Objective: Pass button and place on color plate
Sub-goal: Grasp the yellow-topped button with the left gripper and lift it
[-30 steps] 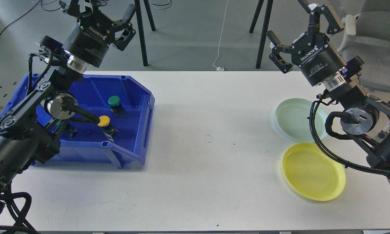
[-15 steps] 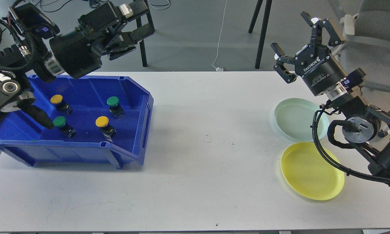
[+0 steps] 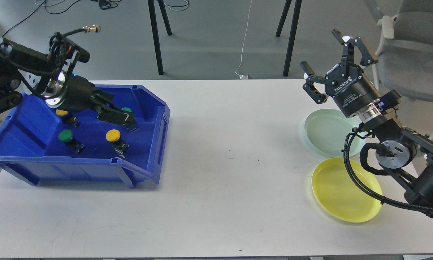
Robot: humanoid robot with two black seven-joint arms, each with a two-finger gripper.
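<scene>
A blue bin [image 3: 155, 144] on the table's left holds several buttons: a yellow one [image 3: 113, 135], a green one [image 3: 65, 136], a second yellow one [image 3: 61, 113] partly behind my left arm, and a second green one [image 3: 127, 109] mostly hidden by the fingers. My left gripper [image 3: 122, 110] is above the bin, jaws open over that green button. My right gripper [image 3: 326, 57] is open and empty, raised above the table's far right edge. A pale green plate [image 3: 323, 131] and a yellow plate [image 3: 342, 191] lie at the right.
The white table [image 3: 230, 173] is bare between the bin and the plates. Behind it on the floor stand black tripod legs [image 3: 156, 39], a white cable [image 3: 246, 39] and a grey chair [image 3: 415, 47] at the far right.
My left gripper has swung down from above the bin's back edge toward the bin, still above the far green button. My right gripper has shifted slightly and stays open.
</scene>
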